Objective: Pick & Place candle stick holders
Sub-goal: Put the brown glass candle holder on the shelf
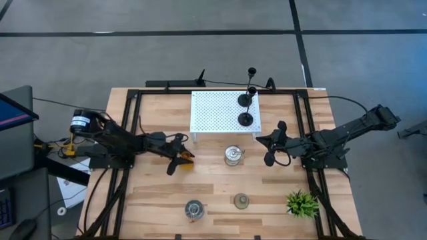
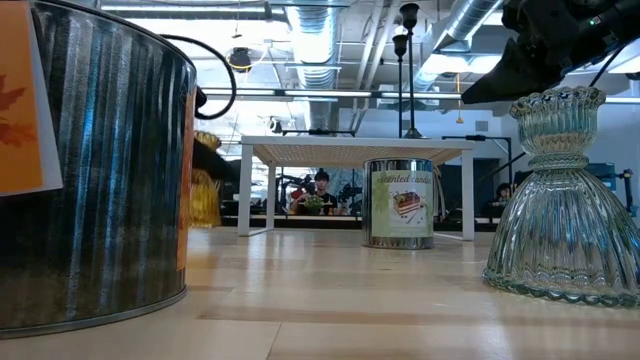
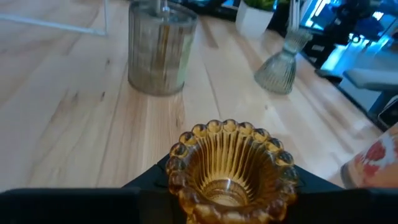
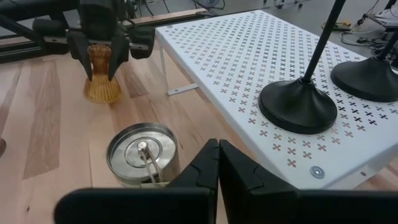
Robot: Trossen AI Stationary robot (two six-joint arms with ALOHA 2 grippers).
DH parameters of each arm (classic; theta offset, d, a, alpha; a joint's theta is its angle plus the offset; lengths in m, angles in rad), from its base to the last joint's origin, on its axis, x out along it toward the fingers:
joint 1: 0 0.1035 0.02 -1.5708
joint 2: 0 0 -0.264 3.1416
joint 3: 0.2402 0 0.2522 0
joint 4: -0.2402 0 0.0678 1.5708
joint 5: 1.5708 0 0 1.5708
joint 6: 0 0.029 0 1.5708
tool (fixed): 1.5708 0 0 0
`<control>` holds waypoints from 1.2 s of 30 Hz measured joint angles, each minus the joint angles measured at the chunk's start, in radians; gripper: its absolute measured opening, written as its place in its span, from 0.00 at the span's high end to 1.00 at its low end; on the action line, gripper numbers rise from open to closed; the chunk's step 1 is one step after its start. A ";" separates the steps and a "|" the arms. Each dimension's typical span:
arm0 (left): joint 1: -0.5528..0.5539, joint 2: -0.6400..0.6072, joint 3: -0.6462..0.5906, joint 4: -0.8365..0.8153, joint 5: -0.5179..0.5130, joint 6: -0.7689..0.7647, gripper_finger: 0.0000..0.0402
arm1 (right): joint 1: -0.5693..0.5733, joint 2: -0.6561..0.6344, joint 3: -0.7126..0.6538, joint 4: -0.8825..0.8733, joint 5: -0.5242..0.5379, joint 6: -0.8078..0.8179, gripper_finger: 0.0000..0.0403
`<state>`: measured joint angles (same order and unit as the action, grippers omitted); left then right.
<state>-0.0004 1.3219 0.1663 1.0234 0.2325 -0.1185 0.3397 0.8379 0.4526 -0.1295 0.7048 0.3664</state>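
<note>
My left gripper [image 1: 180,160] is shut on the amber glass holder [image 3: 230,165] left of the table's middle. My right gripper [image 4: 217,165] is shut and empty, hovering right of a silvery jar holder [image 1: 233,155] near the stand's front right corner. Two black thin-stemmed holders [image 1: 245,100] [image 1: 246,119] stand by their round bases on the white perforated stand [image 1: 213,113]. A second silvery jar [image 1: 194,210] and the grey-green holder [image 1: 241,200] stand near the front edge. My left gripper pinches the amber holder between its two fingers [image 4: 117,53], which stand on opposite sides of its upper part below the beaded rim [image 3: 186,146]. The fingers come from the left, reaching across at a slant. The holder is upright; whether its base [image 4: 102,94] touches the table, I cannot tell.
A spiky green plant [image 1: 301,203] stands at the front right. Black rails [image 1: 130,127] run along the table's left and right sides. In the low view the near jar [image 2: 90,170] and the grey-green holder [image 2: 565,200] stand close to the camera.
</note>
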 joint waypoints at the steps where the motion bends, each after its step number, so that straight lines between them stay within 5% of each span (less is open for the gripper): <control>1: 0.000 -0.011 0.000 -0.002 0.000 -0.003 0.68 | 0.000 0.000 0.000 0.000 0.000 0.000 1.00; 7: 0.000 -0.072 0.038 -0.051 -0.004 -0.065 0.68 | 0.000 0.000 0.000 0.000 0.000 0.000 1.00; 19: 0.000 -0.195 0.319 -0.484 -0.012 -0.099 0.68 | 0.000 0.000 0.000 -0.005 0.000 -0.007 1.00; 26: 0.004 -0.233 0.494 -0.665 -0.022 0.011 0.68 | -0.001 0.000 0.000 -0.009 0.002 -0.029 1.00; 36: 0.202 -0.229 0.647 -0.738 -0.113 0.088 0.68 | -0.001 0.000 0.000 -0.013 0.002 -0.035 1.00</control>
<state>0.2012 1.0933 0.8133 0.2852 0.1194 -0.0307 0.3389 0.8379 0.4526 -0.1421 0.7067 0.3313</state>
